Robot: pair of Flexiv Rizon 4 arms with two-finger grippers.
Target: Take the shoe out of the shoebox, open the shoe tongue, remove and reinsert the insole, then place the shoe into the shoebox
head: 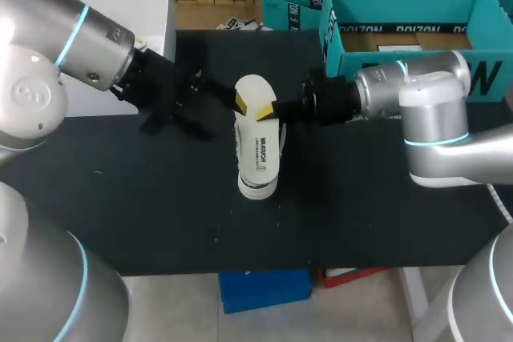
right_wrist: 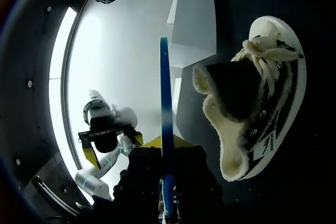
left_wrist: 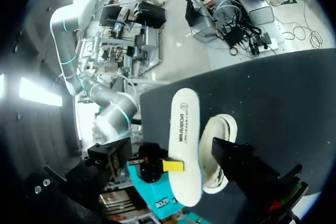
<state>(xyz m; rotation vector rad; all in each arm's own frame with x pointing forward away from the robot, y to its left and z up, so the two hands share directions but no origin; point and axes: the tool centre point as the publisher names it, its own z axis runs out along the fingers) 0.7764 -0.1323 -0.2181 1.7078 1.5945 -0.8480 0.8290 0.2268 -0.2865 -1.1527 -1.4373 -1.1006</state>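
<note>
Black table (head: 160,214); right pincer (head: 253,106) seemingly grips insole (head: 258,154).

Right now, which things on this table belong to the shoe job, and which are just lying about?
For the job:
shoe
insole, held in the right gripper
open teal shoebox

white box

Just lying about:
nothing I can see

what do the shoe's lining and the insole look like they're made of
The lining looks like fleece or faux shearling: cream, fuzzy, matte pile curling over the collar. The insole is probably foam with a smooth white printed face; edge-on in the right wrist view it is thin and blue. Neither can be confirmed by look alone.
</note>
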